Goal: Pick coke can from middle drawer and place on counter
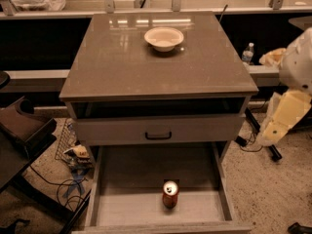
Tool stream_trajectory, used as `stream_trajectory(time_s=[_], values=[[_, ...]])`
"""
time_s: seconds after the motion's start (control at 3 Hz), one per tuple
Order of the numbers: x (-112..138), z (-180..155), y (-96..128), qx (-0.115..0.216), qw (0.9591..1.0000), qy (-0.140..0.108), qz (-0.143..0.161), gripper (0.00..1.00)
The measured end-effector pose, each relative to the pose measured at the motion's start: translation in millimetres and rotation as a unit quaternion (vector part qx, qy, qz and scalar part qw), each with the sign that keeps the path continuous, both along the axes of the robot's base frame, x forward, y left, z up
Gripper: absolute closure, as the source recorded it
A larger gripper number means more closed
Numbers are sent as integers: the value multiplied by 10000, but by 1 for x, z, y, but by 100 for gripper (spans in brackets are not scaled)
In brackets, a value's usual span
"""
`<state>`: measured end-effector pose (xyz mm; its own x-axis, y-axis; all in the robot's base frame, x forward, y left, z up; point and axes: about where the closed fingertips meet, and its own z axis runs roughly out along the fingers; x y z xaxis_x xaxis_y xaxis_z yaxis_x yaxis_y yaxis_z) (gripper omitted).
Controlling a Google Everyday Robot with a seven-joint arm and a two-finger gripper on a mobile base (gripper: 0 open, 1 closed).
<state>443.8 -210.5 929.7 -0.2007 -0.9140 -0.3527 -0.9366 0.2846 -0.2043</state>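
Coke can (170,194): upright on the pale floor of the middle drawer (122,209), silver top facing up. It stands slightly right of the drawer's centre line, nearer the front edge than the back, touching neither side wall.

Middle drawer: pulled out fully toward the viewer, below a closed drawer front (122,129) that carries a black bar handle (158,136). A dark open gap runs between that drawer front and the slab above it.

Counter (112,62): glossy grey-brown top of the cabinet, with light reflected along its far edge. One white bowl (164,38) sits on it, near the far edge and a little right of centre. The bowl is well apart from the can, which is on a lower level.

Tool (272,131): at the lower end of the pale arm (292,99), which hangs at the right side of the scene. It is outside the cabinet, just beside the cabinet's right front corner at about the height of the closed drawer front. It is well apart from the can and holds nothing visible. The tool is fully open.

Surroundings: a clear water bottle (248,53) stands on a ledge right of the cabinet. Loose cables (73,182) lie on the floor to the left.
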Motion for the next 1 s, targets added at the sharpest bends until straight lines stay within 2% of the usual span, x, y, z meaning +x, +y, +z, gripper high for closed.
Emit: stream_trajectory(time_s=[0.33, 0.67, 1.0], values=[[0, -45, 8, 603, 9981, -63, 114, 0], [-3, -99, 20, 1143, 9928, -198, 310, 0], [-9, -145, 30, 1591, 9854, -348, 496, 0]])
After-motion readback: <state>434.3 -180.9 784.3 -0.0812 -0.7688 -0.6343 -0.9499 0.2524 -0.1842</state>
